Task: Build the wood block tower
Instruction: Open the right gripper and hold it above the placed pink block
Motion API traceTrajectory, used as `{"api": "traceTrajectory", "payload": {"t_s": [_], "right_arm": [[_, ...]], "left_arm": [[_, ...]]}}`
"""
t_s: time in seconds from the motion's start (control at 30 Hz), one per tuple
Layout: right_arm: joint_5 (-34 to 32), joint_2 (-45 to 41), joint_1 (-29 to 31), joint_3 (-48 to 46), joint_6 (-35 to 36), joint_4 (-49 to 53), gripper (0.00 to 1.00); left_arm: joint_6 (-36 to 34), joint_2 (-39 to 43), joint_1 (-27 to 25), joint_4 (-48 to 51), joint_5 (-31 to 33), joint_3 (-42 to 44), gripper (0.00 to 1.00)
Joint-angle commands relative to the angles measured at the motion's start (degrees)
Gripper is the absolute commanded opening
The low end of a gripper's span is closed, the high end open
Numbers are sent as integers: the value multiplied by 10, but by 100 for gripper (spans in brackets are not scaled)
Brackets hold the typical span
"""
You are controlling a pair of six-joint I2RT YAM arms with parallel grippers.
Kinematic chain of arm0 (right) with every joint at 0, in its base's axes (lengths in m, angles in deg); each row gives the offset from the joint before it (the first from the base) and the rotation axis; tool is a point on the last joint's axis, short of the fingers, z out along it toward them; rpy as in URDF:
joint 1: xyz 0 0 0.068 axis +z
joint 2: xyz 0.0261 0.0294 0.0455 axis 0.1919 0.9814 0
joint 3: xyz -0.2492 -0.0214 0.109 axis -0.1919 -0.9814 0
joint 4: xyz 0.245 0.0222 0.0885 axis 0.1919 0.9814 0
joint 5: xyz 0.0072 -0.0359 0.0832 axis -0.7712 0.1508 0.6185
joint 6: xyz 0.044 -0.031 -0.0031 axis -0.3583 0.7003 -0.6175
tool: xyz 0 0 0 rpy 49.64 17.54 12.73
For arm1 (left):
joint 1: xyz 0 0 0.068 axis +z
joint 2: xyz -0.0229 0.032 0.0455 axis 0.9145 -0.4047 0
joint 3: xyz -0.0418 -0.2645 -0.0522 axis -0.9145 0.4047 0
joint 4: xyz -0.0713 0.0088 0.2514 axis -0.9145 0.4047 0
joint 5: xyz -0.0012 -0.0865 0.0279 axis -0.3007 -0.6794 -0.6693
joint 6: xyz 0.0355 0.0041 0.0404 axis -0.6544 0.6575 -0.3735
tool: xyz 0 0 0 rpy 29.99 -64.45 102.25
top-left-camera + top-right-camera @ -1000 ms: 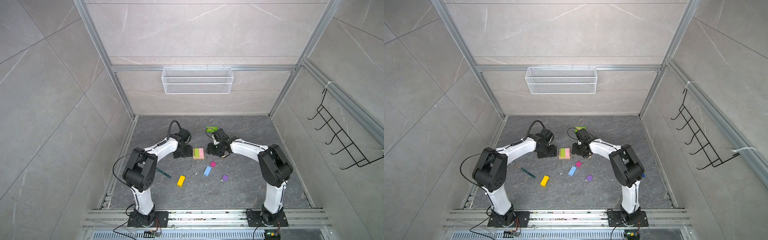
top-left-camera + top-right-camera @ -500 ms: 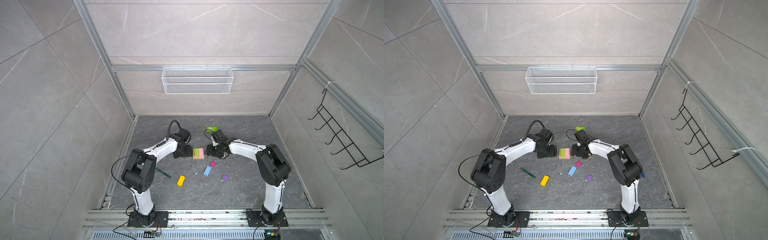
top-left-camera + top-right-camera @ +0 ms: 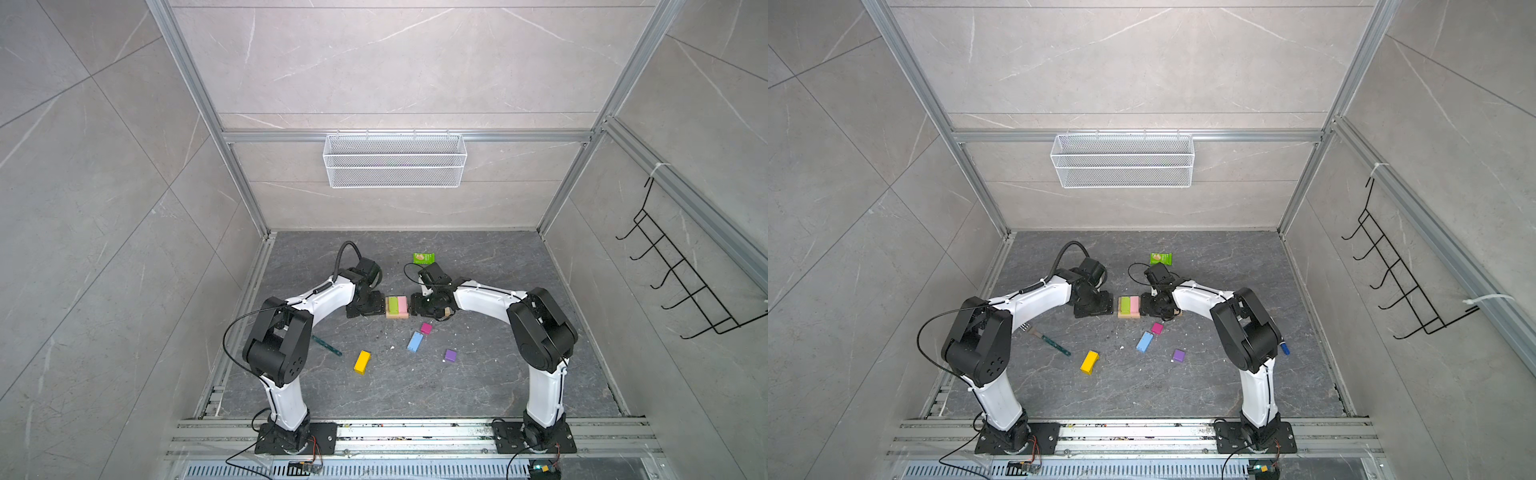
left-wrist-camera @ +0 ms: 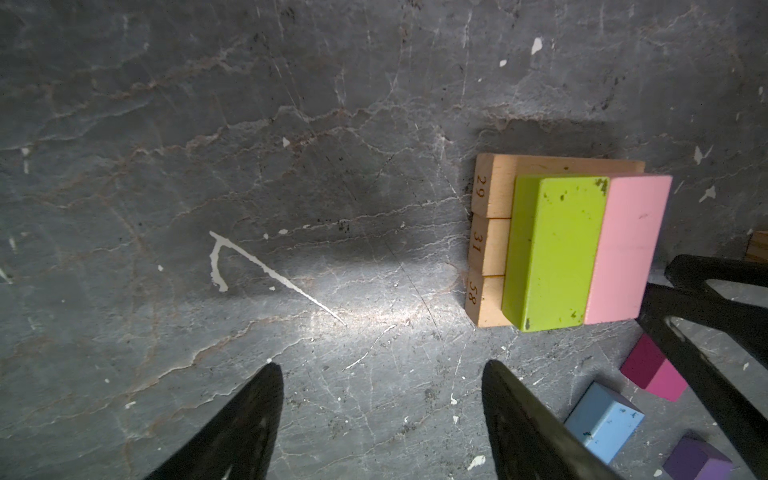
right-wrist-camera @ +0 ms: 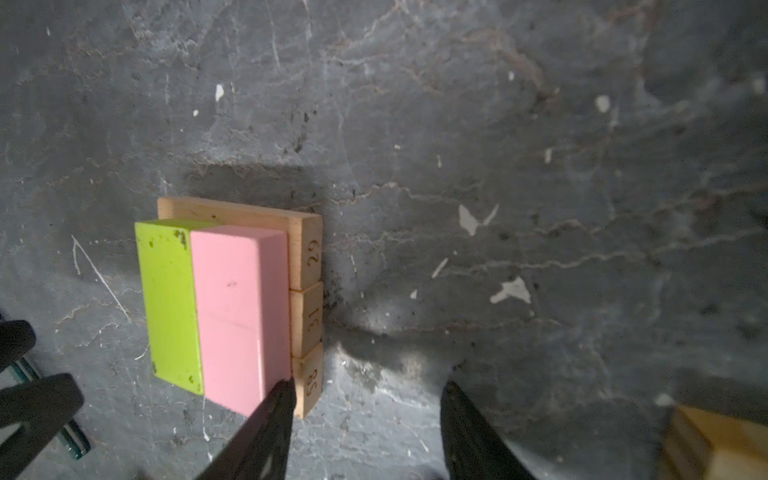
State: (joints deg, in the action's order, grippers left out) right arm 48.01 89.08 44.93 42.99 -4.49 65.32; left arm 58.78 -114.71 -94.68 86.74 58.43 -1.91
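The tower (image 3: 397, 307) (image 3: 1129, 307) is three tan bars laid side by side with a lime block (image 4: 552, 253) and a pink block (image 5: 239, 316) on top. My left gripper (image 4: 382, 365) (image 3: 374, 308) hovers just left of it, open and empty. To the right of the stack is my right gripper (image 5: 368, 384) (image 3: 419, 308), also open, with one fingertip (image 5: 282, 395) against the pink block's corner. Loose on the floor lie a yellow block (image 3: 362, 361), a light blue block (image 3: 415, 341), a magenta block (image 3: 426, 328), a purple block (image 3: 450, 355) and a tan block (image 5: 715, 444).
A green snack packet (image 3: 423, 258) lies behind the right gripper. A thin teal stick (image 3: 328, 345) lies near the left arm. A white wire basket (image 3: 395, 160) hangs on the back wall and a black hook rack (image 3: 681, 286) on the right wall.
The right arm has edged slightly left toward the tower. The left arm and the blocks have not visibly moved.
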Motion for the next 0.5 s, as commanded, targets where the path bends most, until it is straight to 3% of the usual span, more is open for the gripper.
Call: {"api": "traceTrajectory", "payload": {"t_s": [0.0, 0.47], "right_arm": [[-10, 15, 5, 10, 6, 20, 41], [4, 21, 7, 13, 12, 9, 42]], "left_arm": [[-5, 29, 2, 9, 6, 3, 78], [-6, 27, 2, 8, 7, 4, 77]]}}
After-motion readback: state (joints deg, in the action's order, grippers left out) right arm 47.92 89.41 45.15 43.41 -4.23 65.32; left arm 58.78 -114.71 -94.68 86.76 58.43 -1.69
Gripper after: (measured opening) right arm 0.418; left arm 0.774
